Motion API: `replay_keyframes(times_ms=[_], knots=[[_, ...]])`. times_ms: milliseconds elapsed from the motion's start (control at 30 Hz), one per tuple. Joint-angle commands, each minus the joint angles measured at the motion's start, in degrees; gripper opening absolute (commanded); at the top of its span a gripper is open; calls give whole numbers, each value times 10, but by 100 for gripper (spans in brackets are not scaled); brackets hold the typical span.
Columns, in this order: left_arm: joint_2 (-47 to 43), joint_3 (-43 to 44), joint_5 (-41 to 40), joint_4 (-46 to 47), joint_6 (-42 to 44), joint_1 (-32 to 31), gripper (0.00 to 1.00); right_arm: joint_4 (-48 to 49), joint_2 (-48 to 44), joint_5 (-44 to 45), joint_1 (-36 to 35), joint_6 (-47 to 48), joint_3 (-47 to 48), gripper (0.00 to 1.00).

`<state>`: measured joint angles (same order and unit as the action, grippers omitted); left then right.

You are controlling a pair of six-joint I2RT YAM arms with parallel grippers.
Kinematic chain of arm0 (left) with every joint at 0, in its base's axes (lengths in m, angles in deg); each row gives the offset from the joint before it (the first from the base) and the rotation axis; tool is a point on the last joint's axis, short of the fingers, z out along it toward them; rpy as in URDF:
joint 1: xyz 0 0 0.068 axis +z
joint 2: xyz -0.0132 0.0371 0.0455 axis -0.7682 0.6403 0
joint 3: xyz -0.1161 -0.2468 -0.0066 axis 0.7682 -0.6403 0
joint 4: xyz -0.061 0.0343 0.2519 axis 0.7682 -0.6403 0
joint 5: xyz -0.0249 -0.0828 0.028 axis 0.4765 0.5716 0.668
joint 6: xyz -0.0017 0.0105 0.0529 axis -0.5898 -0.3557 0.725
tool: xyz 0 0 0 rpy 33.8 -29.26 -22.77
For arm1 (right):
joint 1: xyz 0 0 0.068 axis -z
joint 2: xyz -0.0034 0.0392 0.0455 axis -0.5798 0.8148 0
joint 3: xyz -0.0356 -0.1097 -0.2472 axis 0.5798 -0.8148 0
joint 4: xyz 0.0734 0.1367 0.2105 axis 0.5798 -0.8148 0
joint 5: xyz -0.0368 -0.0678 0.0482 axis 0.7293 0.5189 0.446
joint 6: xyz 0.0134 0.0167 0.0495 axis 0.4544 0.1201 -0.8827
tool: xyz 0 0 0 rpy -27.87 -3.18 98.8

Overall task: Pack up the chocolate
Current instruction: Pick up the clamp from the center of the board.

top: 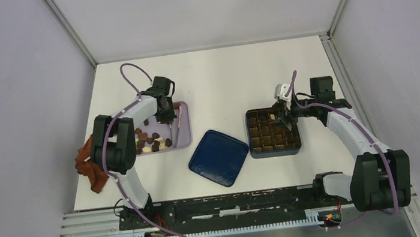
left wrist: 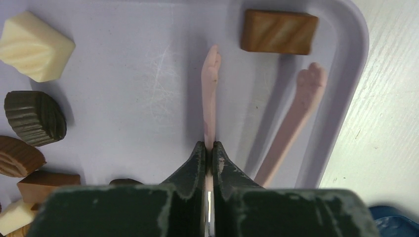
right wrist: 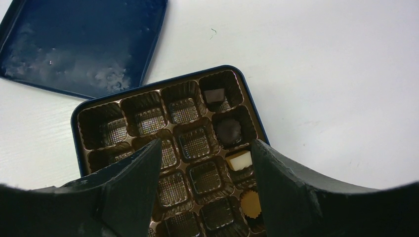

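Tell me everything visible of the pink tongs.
The pink tongs look matte and plastic, with two slim arms ending in rounded, paw-like tips. They sit in the lavender tray, at its right side, tips near a mid-brown chocolate without touching it. The left gripper is shut on one arm; the other arm splays free beside the tray wall. The hinge end is hidden.

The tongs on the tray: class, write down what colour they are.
Pale pink. The tongs show best in the left wrist view.
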<state>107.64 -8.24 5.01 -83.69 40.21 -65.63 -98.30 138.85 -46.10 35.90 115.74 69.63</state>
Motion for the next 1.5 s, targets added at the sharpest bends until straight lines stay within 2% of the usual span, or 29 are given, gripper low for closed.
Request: replay_keyframes(times_ms=[0, 267, 433, 500, 633, 733, 833, 900, 1000, 1100, 1233, 1367, 1467], knots=[[-4, 19, -8, 11, -20, 4, 3, -4, 1, 2, -2, 12, 24, 73], [-94, 6, 21, 13, -33, 4, 2, -10, -2, -6, -2, 19, 25, 73], [-205, -40, 74, 39, -51, 3, 2, -11, -11, -27, -2, 30, 19, 73], [-271, -74, 118, 65, -64, 3, 2, -9, -18, -37, -2, 36, 15, 73], [-393, -166, 215, 155, -103, -1, 2, 22, -41, -58, -2, 26, -7, 76], [-477, -236, 280, 249, -157, -14, 2, 37, -56, -104, -2, 18, -22, 84], [-540, -307, 293, 364, -232, -59, 2, 33, -62, -172, -2, 16, -27, 86], [-564, -334, 269, 419, -254, -103, 2, 26, -66, -212, -13, 16, -25, 86], [-577, -367, 212, 498, -273, -171, 2, 25, -70, -232, -33, -3, -22, 86], [-554, -387, 191, 582, -274, -215, 2, 69, -67, -217, -54, -89, -19, 85], [-495, -377, 209, 657, -274, -227, 2, 121, -56, -162, -82, -197, -11, 85], [-436, -354, 226, 739, -281, -231, 2, 121, -50, -194, -101, -226, -2, 87], [-394, -333, 231, 797, -294, -235, 2, 217, -66, -190, -119, -327, -29, 89]])
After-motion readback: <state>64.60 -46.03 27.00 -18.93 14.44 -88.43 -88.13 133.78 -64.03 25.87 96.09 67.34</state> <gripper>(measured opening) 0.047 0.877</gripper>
